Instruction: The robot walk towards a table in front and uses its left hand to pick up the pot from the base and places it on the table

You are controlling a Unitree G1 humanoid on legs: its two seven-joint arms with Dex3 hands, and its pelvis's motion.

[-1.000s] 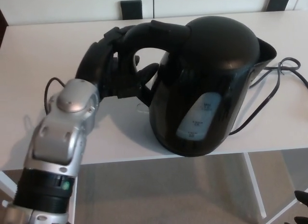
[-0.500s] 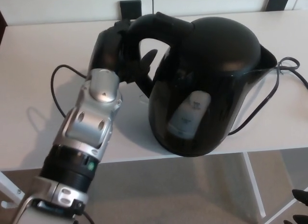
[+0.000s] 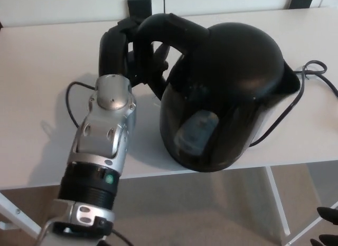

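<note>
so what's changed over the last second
The left hand, shut on the handle, has twisted the pot: its level window swung toward picture left, its spout came nearer the robot, and the forearm swung in from the left to more upright. The grip closed; the cord and the table stayed.

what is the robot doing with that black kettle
The left robot hand is closed around the handle of the black kettle, holding it at the near edge of the white table. No base shows beneath it, and it is not clear whether the kettle is lifted or resting on the tabletop. A black cord lies on the table beside the spout.
</note>
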